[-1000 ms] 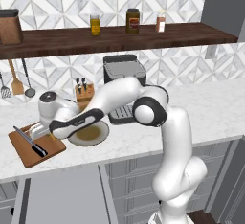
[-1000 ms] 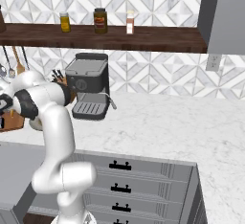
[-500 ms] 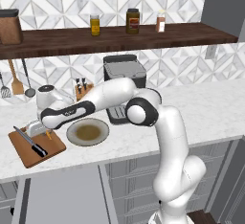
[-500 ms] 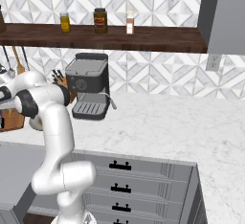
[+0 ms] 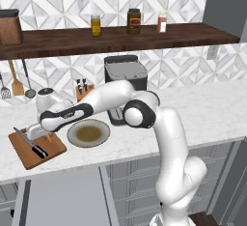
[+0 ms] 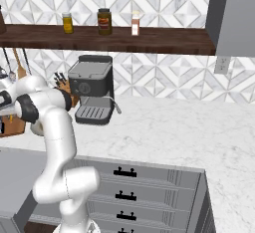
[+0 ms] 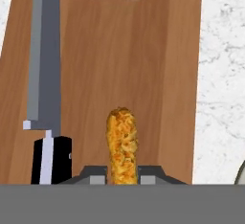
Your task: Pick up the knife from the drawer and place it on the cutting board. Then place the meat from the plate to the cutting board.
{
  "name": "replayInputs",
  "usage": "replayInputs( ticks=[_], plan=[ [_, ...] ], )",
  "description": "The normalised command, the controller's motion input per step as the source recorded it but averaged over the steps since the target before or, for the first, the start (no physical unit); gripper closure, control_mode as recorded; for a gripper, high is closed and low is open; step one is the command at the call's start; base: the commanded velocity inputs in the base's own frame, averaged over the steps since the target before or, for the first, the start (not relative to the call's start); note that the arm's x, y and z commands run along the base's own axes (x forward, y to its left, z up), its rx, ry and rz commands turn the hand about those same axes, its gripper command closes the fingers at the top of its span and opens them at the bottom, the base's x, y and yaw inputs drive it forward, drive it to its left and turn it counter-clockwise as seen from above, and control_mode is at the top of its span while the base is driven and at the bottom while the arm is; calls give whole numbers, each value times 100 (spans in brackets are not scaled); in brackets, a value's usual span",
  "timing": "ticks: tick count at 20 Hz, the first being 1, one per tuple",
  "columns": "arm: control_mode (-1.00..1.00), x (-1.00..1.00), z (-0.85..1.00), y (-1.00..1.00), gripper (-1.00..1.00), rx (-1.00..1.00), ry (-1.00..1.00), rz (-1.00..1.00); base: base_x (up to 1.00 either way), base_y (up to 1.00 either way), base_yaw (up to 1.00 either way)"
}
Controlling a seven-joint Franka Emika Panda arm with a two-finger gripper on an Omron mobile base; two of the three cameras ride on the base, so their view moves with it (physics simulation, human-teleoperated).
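Left of the jaws, on the reddish-brown wooden cutting board point(image 7: 129, 65), lies the slim knife point(image 7: 45, 74), grey blade running up toward the board's slot handle, black grip nearest the gripper point(image 7: 122, 176). Between the two dark fingertips stands the small orange-yellow piece of meat point(image 7: 122, 144), poking out ahead of them over the bare middle of the board. The jaws are nearly together with the piece between them, but whether they still pinch it or have just begun to let go I cannot tell. It looks light and probably soft, with a rough crumbed surface unlikely to slip; a gentle hold across its narrow width suits it. Right of the jaws, just beyond the board's edge and a strip of marble counter point(image 7: 222, 74), sits the round olive-grey plate point(image 5: 88, 133), now bare.
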Motion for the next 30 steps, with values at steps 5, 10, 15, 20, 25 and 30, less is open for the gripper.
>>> replayInputs(
  ticks=[5,10,15,20,25,30],
  plan=[
    [-100,0,-4,1,-100,0,0,0,0,0,0],
    [-100,-5,9,-5,-100,0,0,0,0,0,0],
    [-100,-79,25,-58,-100,1,-1,-1,0,0,0],
    [-100,-97,7,-87,-100,5,-6,-4,0,0,0],
    [-100,-81,5,-91,-100,6,-2,-5,0,0,0],
    [-100,-62,21,-100,-100,4,0,-5,0,0,0]
  ],
)
